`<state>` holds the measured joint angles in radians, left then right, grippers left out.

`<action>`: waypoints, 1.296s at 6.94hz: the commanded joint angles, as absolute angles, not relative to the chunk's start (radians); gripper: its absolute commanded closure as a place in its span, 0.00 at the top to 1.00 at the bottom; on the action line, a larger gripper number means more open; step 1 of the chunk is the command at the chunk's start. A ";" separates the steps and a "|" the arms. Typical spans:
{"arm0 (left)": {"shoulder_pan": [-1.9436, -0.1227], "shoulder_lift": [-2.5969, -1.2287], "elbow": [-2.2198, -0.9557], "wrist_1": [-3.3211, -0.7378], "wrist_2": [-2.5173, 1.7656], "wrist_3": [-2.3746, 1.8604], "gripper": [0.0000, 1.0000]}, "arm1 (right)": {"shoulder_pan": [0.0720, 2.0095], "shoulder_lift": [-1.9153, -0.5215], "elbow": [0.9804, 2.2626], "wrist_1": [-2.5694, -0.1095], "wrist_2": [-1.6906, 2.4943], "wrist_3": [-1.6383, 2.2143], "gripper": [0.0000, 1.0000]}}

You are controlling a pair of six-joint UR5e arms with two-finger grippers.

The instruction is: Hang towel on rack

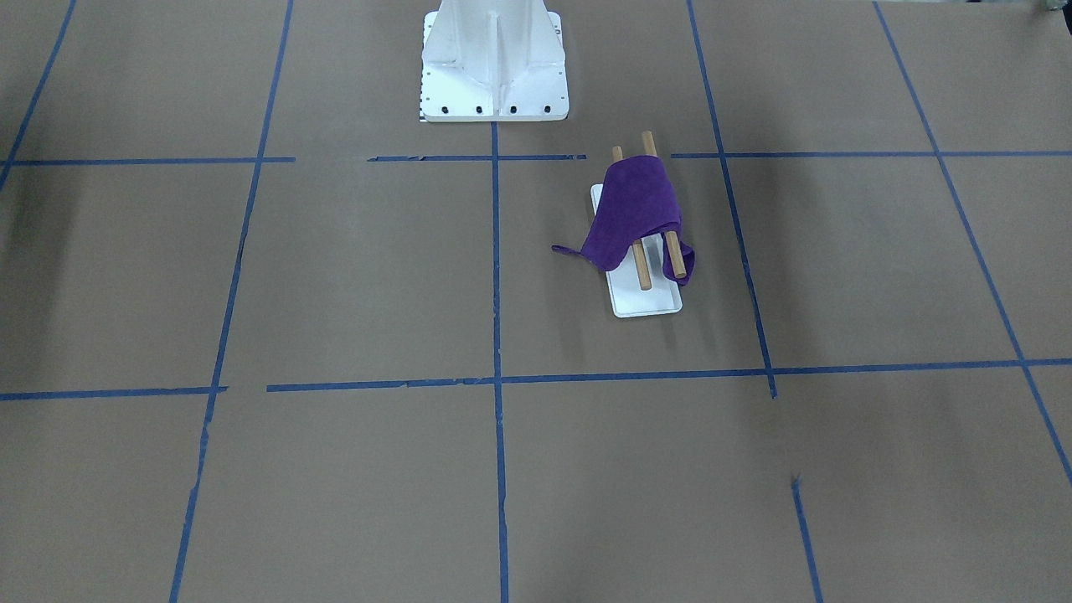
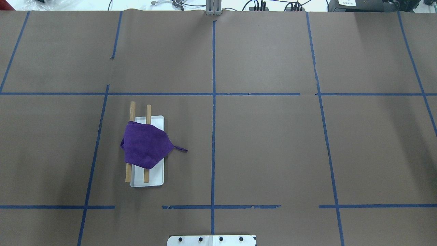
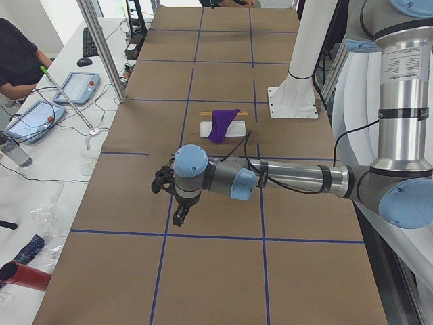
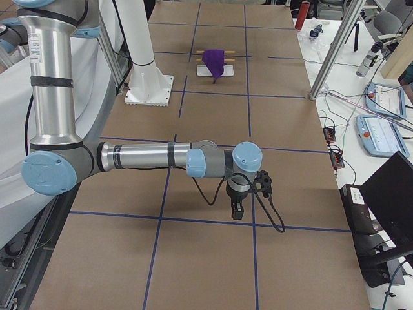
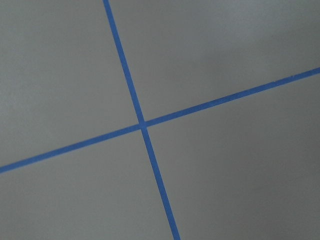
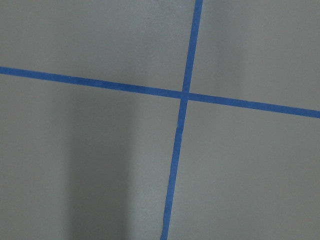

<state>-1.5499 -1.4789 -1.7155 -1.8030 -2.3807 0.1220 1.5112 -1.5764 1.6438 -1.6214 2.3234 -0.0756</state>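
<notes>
The towel [image 2: 145, 148] hides the middle of both rods [image 2: 132, 109] and part of the rack [image 2: 156, 122] base beneath it. The left end effector [image 3: 180, 218] and the right end effector [image 4: 237, 210] show only from the ends of the worktop [image 2: 273, 136], too small to tell how their jaws stand. The white pedestal [image 1: 494, 59] is cut off at the picture's edge.

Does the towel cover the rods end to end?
No, the towel drapes across the middle of both rods, with bare wood showing at each end.

The light is bright and even, soft gray shadows lie on the desk [image 2: 266, 153], and everything looks sharp.
</notes>
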 commanded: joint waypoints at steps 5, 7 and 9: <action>-1.552 -1.372 -1.773 -1.912 -2.382 0.127 1.00 | 1.511 -1.588 1.687 -1.621 2.342 -0.069 1.00; -1.548 -1.365 -1.750 -1.940 -2.382 0.124 1.00 | 1.511 -1.617 1.686 -1.621 2.376 -0.069 1.00; -1.551 -1.374 -1.746 -1.934 -2.382 0.121 1.00 | 1.485 -1.608 1.693 -1.623 2.358 -0.071 1.00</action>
